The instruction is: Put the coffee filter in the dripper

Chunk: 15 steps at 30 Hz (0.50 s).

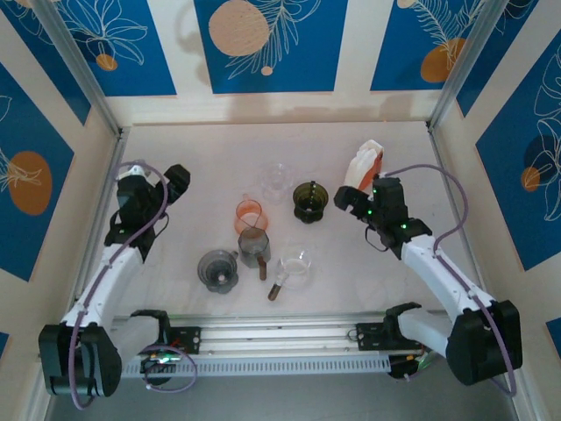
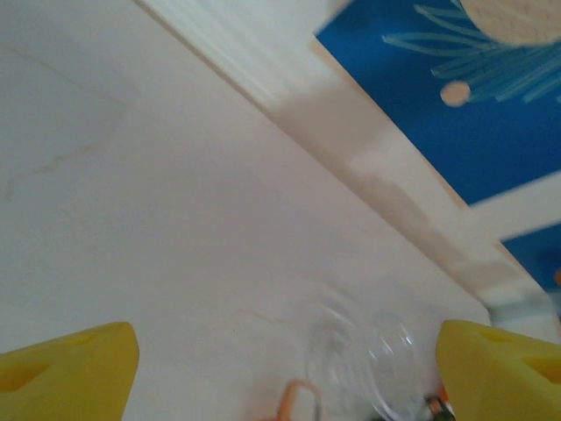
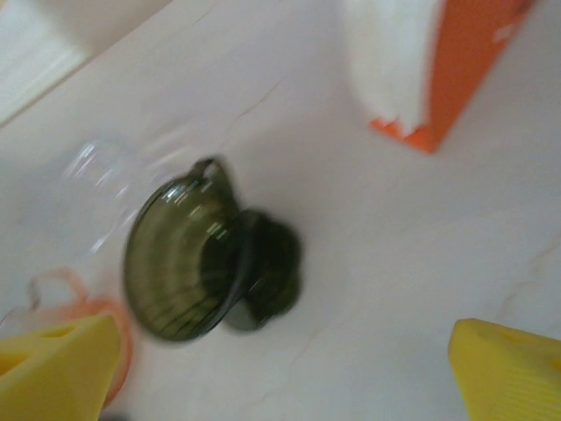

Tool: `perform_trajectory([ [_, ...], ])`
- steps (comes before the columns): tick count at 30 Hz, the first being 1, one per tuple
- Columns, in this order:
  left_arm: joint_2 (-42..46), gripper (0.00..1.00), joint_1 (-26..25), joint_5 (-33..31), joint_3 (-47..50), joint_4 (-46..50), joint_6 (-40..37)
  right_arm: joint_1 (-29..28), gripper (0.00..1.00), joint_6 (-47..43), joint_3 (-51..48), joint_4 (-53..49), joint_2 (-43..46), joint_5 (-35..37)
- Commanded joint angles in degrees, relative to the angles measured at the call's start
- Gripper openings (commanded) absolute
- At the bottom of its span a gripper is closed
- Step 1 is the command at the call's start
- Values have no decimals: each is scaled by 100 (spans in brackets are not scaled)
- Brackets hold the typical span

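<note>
The coffee filters are a white stack in an orange pack (image 1: 365,164) at the back right, also in the right wrist view (image 3: 429,61). A dark green dripper (image 1: 310,201) stands just left of it, and it looks blurred ahead of my right gripper (image 3: 210,259). My right gripper (image 1: 352,201) hangs open between the pack and the green dripper, yellow fingers (image 3: 508,373) wide apart with nothing between them. My left gripper (image 1: 178,181) is open over bare table at the left, its yellow fingers (image 2: 70,364) empty.
A clear dripper (image 1: 277,180) (image 2: 368,360), an orange one (image 1: 249,215), a grey-brown cup (image 1: 254,248), a grey dripper (image 1: 218,270) and a clear cup (image 1: 296,264) with a brown handle (image 1: 274,289) crowd the middle. Blue-panelled walls enclose the table (image 1: 202,158).
</note>
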<state>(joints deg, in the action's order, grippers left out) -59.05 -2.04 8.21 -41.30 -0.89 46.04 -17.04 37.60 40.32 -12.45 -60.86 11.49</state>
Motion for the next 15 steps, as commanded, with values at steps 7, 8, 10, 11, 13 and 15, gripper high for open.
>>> perform_trajectory([
  [7, 1067, 87, -231, 936, 520, 1921, -46, -1934, 88, -947, 1079, -593, -425, -655],
  [8, 1176, 88, -244, 984, 615, 1950, -48, -2070, 86, -976, 1274, -637, -653, -654],
  [10, 1346, 88, -244, 1062, 753, 2017, -19, -2275, 81, -948, 1649, -713, -1160, -493],
  [11, 1417, 89, -248, 1100, 828, 2010, -5, -2342, 79, -864, 1834, -721, -1428, -426],
  [13, 1514, 100, -245, 1191, 956, 1984, 33, -2432, 76, -724, 2171, -656, -1951, -439],
  [15, 1591, 100, -252, 1270, 1038, 1958, 54, -2522, 72, -577, 2545, -726, -2438, -270],
])
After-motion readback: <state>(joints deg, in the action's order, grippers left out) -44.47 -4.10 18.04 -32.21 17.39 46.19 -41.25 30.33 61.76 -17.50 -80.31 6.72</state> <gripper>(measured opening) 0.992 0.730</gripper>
